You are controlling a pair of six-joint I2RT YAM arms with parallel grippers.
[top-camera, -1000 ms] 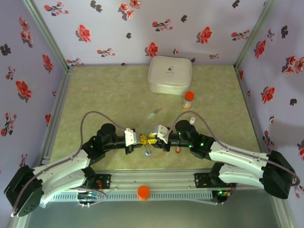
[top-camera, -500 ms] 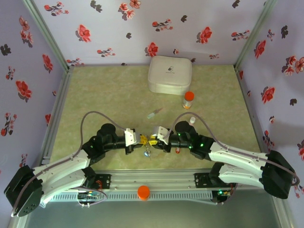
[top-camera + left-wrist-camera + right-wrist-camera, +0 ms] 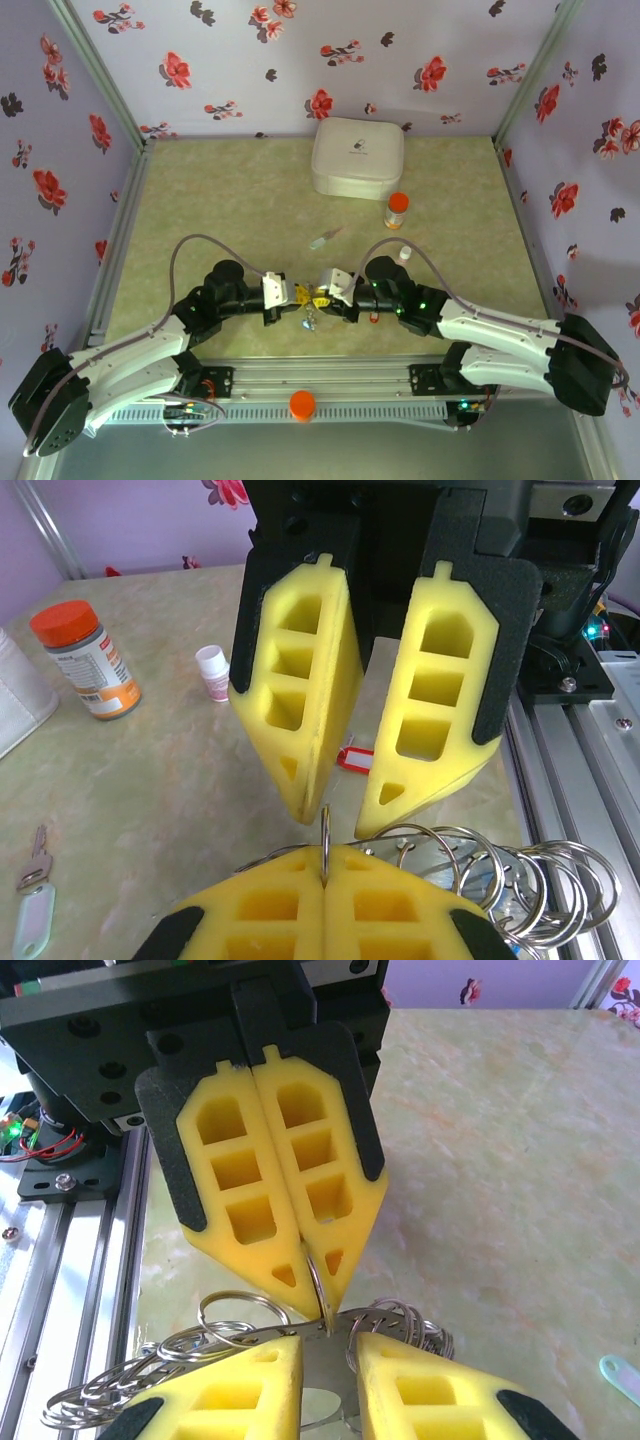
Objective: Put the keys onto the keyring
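Observe keyring (image 3: 324,825) above tabletop's near edge, pinched upright in pressed-together left gripper (image 3: 325,865), presumably presenting its rim for threading; spare rings (image 3: 520,880) dangling beside. Observe right gripper (image 3: 328,1345) opposite, pads parted, gripping nothing. Locate red key (image 3: 352,758) beneath, pale-tagged key (image 3: 320,242) toward centre.

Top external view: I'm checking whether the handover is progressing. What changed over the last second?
The right claw dipped slightly, its jaws a little apart. The left claw stayed shut on the keyring; the white box and orange-capped bottle did not move.
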